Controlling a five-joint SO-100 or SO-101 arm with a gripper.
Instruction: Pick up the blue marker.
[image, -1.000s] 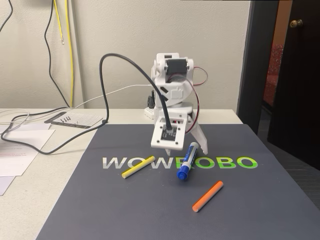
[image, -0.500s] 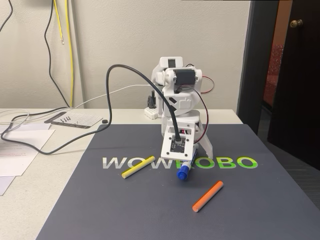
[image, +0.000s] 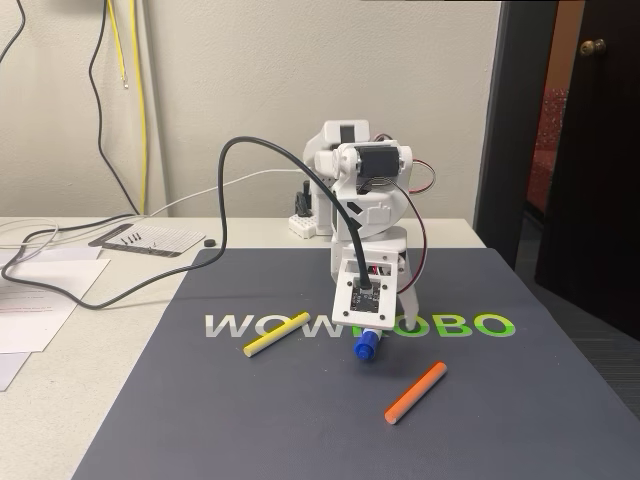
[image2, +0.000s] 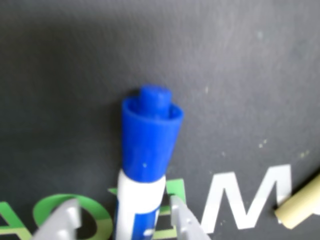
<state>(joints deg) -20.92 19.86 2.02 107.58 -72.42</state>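
gripper (image2: 124, 221) down low over dark mat (image: 300, 420), fingers apart, one each side of blue marker (image2: 145, 150) barrel, contact unclear at wrist view bottom edge; marker lies flat on mat over green logo letters, blue cap pointing away from gripper; in fixed view just cap (image: 366, 345) pokes out below gripper, rest hidden behind camera board; yellow stick (image: 275, 335) near on left, orange stick (image: 415, 391) front right, both apart from marker; black cable (image: 270, 155) loops off wrist; papers (image: 40, 300) on table at left
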